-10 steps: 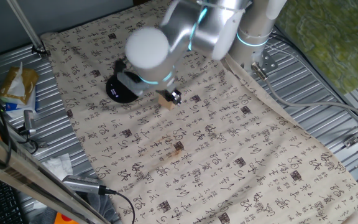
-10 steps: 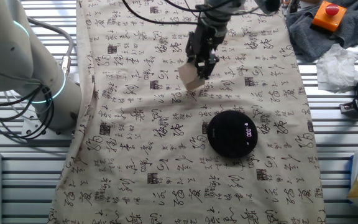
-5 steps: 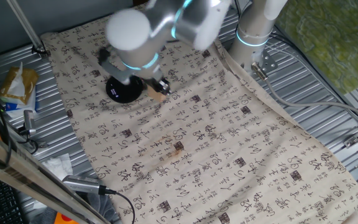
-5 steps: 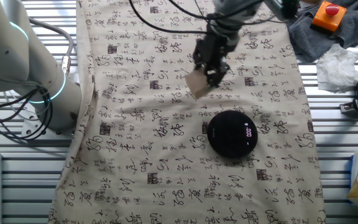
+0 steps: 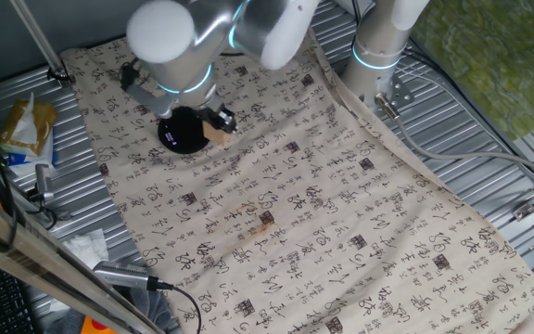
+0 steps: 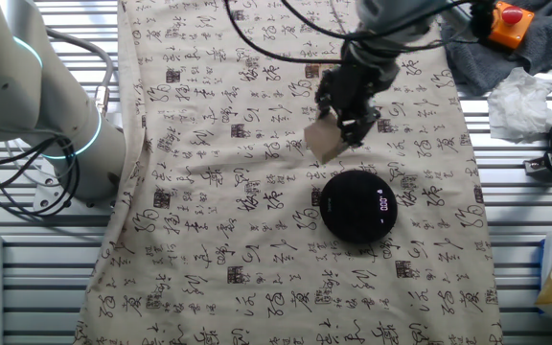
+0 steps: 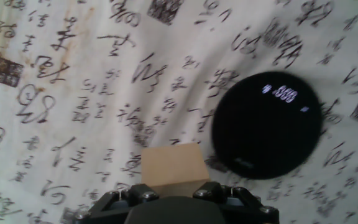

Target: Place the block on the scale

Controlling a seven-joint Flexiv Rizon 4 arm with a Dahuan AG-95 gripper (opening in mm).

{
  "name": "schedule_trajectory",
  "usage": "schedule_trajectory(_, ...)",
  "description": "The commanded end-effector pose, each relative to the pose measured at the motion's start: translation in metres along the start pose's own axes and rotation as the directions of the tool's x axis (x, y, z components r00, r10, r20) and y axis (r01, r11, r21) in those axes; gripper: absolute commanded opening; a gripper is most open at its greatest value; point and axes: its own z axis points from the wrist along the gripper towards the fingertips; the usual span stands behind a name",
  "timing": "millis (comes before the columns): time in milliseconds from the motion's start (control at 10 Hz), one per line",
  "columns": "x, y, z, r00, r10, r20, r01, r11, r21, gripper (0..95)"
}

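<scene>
In the hand view, from left to right: the small light tan wooden cube, the block of the task, sits clamped between the two fingers of the gripper at the lower centre of the frame. The fingers are narrow, closed on opposite faces of the block. The block hangs above the calligraphy-printed cloth that covers the desk and does not touch it.

To the right of the block lies the flat round black disc with a glossy top, the scale, with its lit display facing up. The block is just beside the near rim of the scale and not yet over it.

In the other fixed view, the block is held up and left of the scale, near it but apart.

Governing relation: the scale lies ahead and to the right of the fingers in the hand view. The judged step in hand is the carry. A short lateral travel should centre the block over the disc before lowering and release.
</scene>
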Motion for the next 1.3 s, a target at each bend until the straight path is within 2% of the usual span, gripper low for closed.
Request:
schedule_trajectory(100, -0.004, -0.012, 0.001, 0.999, -0.040, -0.004, 0.040, 0.999, 0.023, 0.0)
schedule_trajectory(400, -0.012, -0.021, 0.003, 0.997, -0.074, -0.013, 0.075, 0.996, 0.057, 0.0)
schedule_trajectory(600, -0.015, -0.023, 0.006, 0.995, -0.103, -0.019, 0.104, 0.990, 0.097, 0.0)
schedule_trajectory(800, -0.015, -0.023, 0.005, 0.991, -0.131, -0.026, 0.133, 0.984, 0.118, 0.0)
schedule_trajectory(1300, -0.012, -0.025, 0.005, 0.991, -0.137, -0.009, 0.137, 0.984, 0.115, 0.0)
